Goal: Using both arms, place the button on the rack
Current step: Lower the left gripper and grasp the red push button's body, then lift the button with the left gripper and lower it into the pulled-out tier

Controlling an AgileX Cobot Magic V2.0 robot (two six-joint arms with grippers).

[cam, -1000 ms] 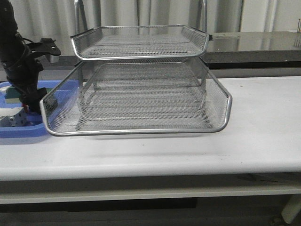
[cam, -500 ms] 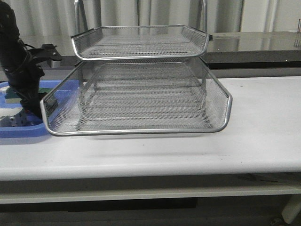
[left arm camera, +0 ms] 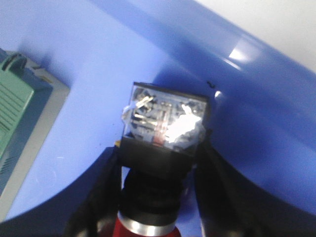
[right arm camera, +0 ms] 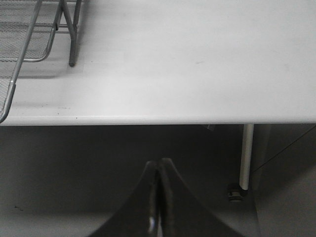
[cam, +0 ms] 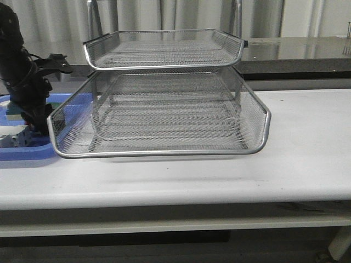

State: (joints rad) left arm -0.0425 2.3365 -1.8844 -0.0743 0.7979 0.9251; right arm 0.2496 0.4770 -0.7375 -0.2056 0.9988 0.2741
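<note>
- The left gripper (left arm camera: 158,197) is clamped on the button (left arm camera: 160,148), over the blue tray (left arm camera: 256,123) at the far left.
- The button sits between the fingers (left arm camera: 98,197); its clear end pokes out.
- I think it should go straight up, holding tight, clear of the green block (left arm camera: 15,113).
- Then right, to the rack (cam: 164,109).
- The right gripper (right arm camera: 158,197) is pressed together, holding nothing, off the table's (right arm camera: 197,59) near edge.

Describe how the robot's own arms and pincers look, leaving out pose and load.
The bulky matte-black left arm has rounded segments, with thin black cables looping off its side. The left pincer has broad, dark, smooth fingers. The right pincer shows two glossy black fingers tapering upward to a point. No markings are visible.
</note>
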